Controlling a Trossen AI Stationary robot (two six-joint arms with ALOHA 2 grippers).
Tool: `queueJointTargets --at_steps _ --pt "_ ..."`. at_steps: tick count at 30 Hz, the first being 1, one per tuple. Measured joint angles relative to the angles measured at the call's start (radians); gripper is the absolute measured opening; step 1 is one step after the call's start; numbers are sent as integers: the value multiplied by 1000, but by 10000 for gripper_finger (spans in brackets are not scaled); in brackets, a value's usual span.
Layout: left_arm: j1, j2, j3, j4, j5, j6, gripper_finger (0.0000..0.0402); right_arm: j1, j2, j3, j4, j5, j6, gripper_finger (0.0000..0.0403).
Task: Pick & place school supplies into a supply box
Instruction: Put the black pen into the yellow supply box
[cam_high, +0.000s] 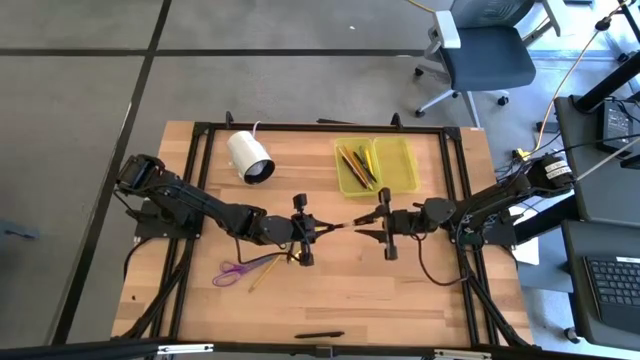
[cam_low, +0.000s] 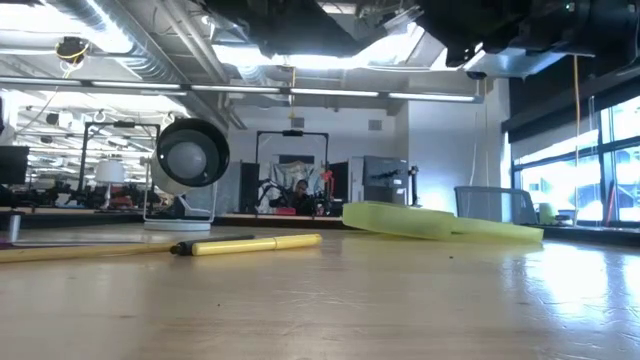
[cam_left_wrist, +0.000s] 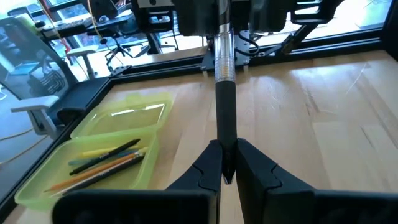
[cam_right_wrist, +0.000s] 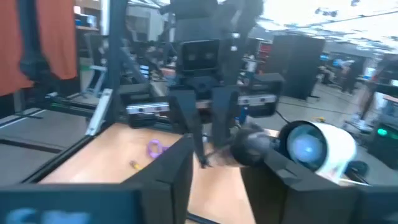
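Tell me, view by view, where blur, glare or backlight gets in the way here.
Right wrist view: motion blur smears the pen and the left gripper facing it. Low view: bright ceiling lights and windows backlight the room, and the arms overhead are dark shapes. Left wrist view: sharp; soft glare on the supply box. High view: evenly lit, with sunlight on the floor beyond the table.

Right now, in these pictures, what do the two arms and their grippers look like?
Both arms are black and slim, built of jointed segments with dark cables along them. The left arm starts from a black base at the table's left edge, the right arm from the right edge. The left gripper has two flat, angular black fingers. The right gripper looks the same. I see white markings near the right arm's base.
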Motion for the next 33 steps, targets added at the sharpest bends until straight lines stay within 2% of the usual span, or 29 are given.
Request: queueJointTargets --at_steps 7,15,19,24,29,33 --pt "0 0 0 -9 52 -4 23 0 0 0 -4 -32 -2 48" --pt "0 1 1 -63 100 -18 81 0 0 1 -15 -33 0 47" --pt "1 -23 1 -145 92 -33 113 1 0 1 -60 61 1 47" --pt "-1 -73 1 -339 66 -118 132 -22 0 1 -131 193 -34 47" --pt "0 -95 0 -480 116 -256 132 -121 0 4 -192 250 -75 47" --pt "0 -95 0 -555 166 -343 128 -249 0 79 -413 200 34 47"
